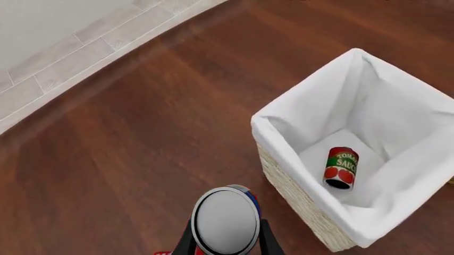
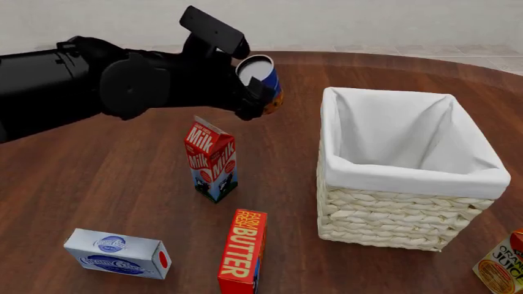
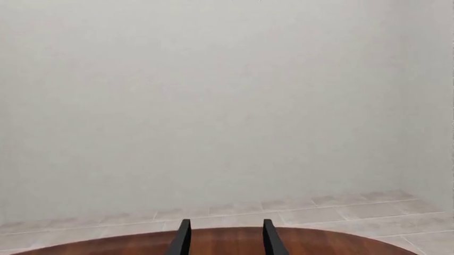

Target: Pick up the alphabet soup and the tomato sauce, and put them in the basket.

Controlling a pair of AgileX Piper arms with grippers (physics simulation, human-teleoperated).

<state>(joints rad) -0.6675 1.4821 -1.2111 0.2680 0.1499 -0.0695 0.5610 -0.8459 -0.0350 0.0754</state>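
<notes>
The left gripper (image 2: pixel 259 92) is hanging in the air over the table (image 2: pixel 98 184), up and to the left of the basket (image 2: pixel 400 208) as I am looking from the arms' side, and it is pinching the alphabet soup (image 2: pixel 263 79) between its two fingers. The can is riding lifted well clear of the wood, its grey lid tilted toward the near side so its long axis is leaning rather than standing plumb.

What matters for the drop is this gap: the can is sitting beside the basket's left wall, not over the opening, so it is needing to travel rightward across the white cloth rim before any release. From the left wrist camera the same thing is showing: the alphabet soup (image 1: pixel 225 220) is filling the space between the dark fingers (image 1: pixel 186 240), with the basket (image 1: pixel 298 196) off to one side and open wood under the can.

The tomato sauce (image 1: pixel 341 168) is already lying on the basket's lining, tipped over on its side (so half the job looks done to me).

The right gripper (image 3: pixel 222 239) is staying out of it; its fingers are standing spread apart with nothing between them, pointing over the far table edge at the wall. The left arm is plainly the one to finish this.

A milk carton (image 2: pixel 212 160) is standing below the held can.
</notes>
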